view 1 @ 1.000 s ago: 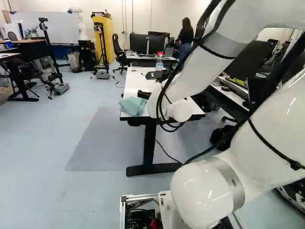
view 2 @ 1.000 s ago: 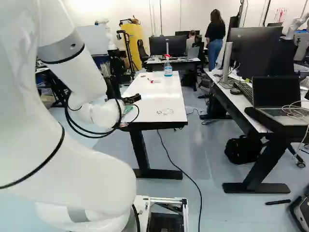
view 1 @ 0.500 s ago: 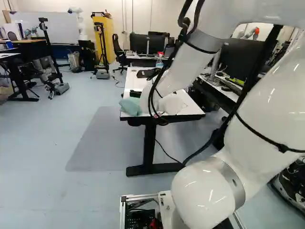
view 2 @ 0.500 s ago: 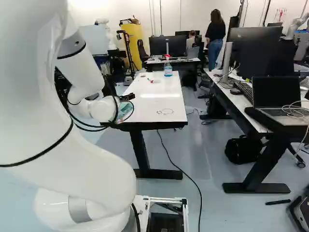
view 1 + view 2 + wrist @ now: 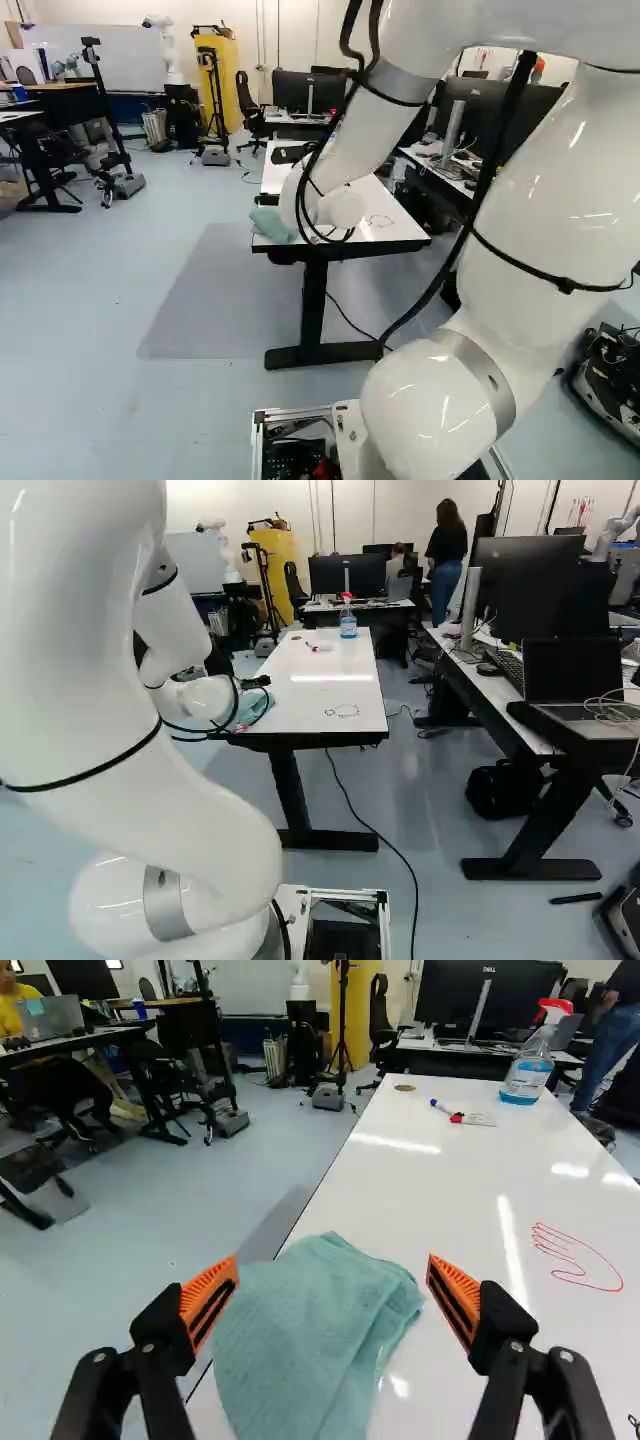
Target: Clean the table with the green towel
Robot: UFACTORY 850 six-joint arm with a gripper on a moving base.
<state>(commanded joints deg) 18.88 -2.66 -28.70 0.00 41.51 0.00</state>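
Observation:
My gripper (image 5: 256, 682) is over the near left corner of the white table in the right base view. In the wrist view the gripper (image 5: 332, 1270) stands wide open, its orange-padded fingers apart with nothing held. The green towel (image 5: 310, 1335) lies crumpled below and between them, on the table's corner and edge; in the left base view the towel (image 5: 272, 224) is partly behind the arm. On the white table (image 5: 430, 1175), a red scribble (image 5: 580, 1260) shows to one side of the towel.
A spray bottle (image 5: 530, 1065) with a red top stands at the table's far end, near a marker (image 5: 455, 1116). In the right base view, another desk with a laptop (image 5: 572, 680) and monitors stands to the right. Another robot (image 5: 162, 50) is far back.
The arm has swung left in the left base view, bringing the gripper from right of the towel to over it. The towel and the base have not visibly moved.

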